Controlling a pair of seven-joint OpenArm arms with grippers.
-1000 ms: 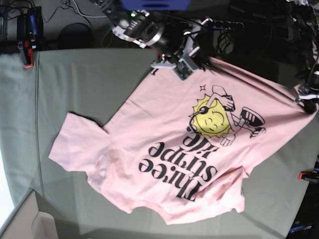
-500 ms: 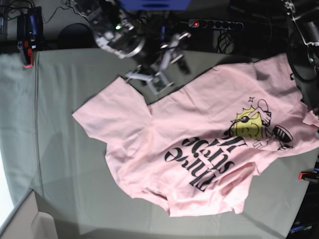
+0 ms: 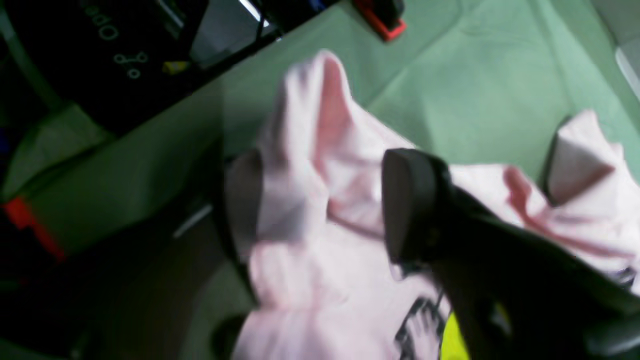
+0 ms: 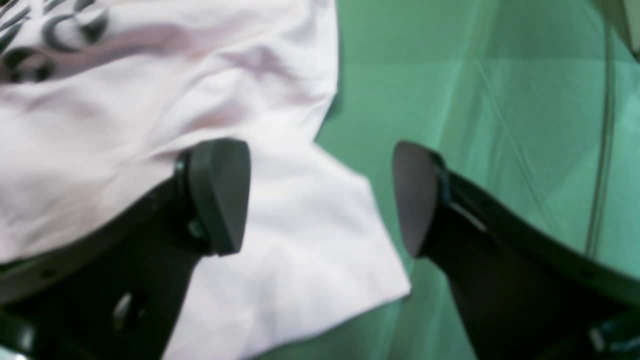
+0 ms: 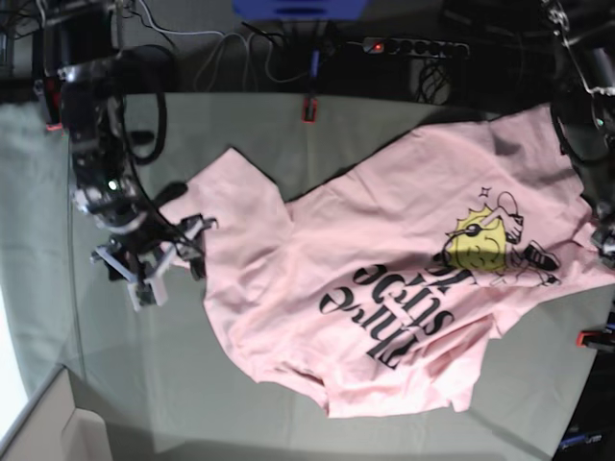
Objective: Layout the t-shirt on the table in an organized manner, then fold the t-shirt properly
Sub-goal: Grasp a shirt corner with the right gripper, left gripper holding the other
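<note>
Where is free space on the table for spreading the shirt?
The table is bare along the near edge below the t-shirt, and at the far left behind the open right hand. The right side, by the left hand, is crowded.

Dark floor behind, tangled cables [image 5: 252, 60], power strip [image 5: 415, 47] with red light
</note>
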